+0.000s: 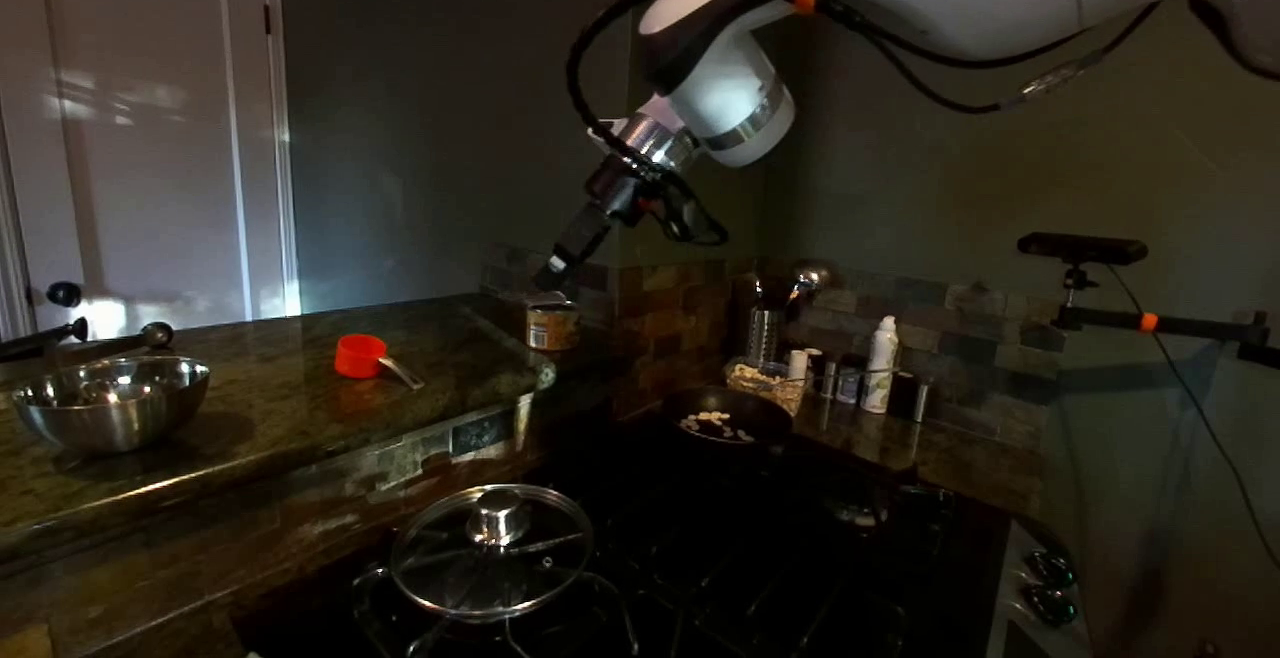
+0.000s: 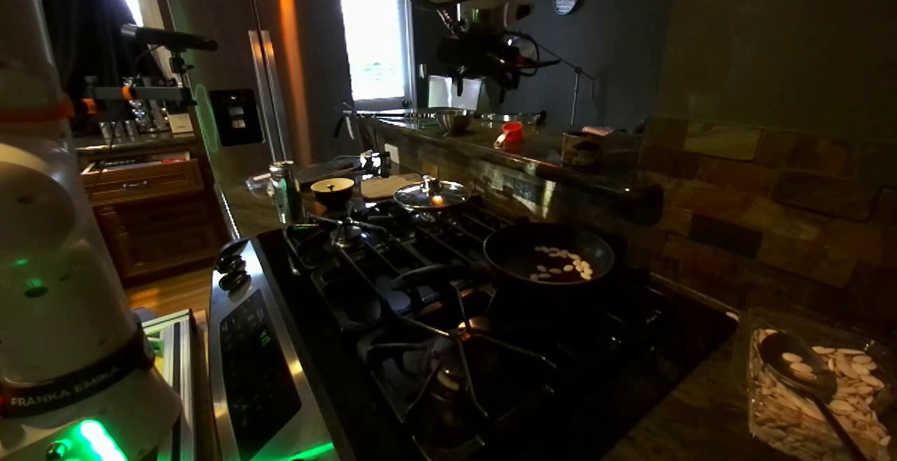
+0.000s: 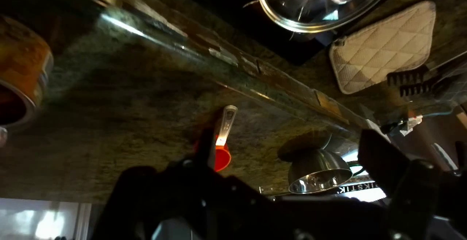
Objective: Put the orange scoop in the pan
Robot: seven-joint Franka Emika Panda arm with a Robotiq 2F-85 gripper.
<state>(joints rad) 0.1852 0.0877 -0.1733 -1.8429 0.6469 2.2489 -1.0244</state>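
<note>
spreading wide, the claw (image 3: 287,134) hangs above the ledge (image 1: 270,388); the wrist view shows its two fingers (image 3: 379,156) well apart, while in both exterior views it is dark and harder to read. one finger hides part of the scoop (image 3: 222,158) from the wrist camera, yet in an exterior view the scoop is seen whole on the ledge, pale handle (image 1: 402,372) and all.

on the ledge toward its corner end stands the can (image 1: 552,326); the wrist view shows its rim and a dark hollow, contents too dim to tell. toward the ledge's other end sits the bowl (image 1: 115,418), its inside shining.

below the ledge, near its tiled face, is the glass lid (image 1: 498,523), in all three views; what is under it i cannot tell. the pad (image 3: 386,50), lower than the ledge, shows its quilting in the wrist view.

the pan (image 2: 508,258) is on the stove (image 2: 259,370) below the ledge, in both exterior views only; pale oval pieces (image 2: 584,265) lie scattered in it. lower than the ledge and apart from it, the tub (image 2: 751,405) holds more such pieces, and in an exterior view a dark spoon (image 2: 834,426) in it carries a few.
</note>
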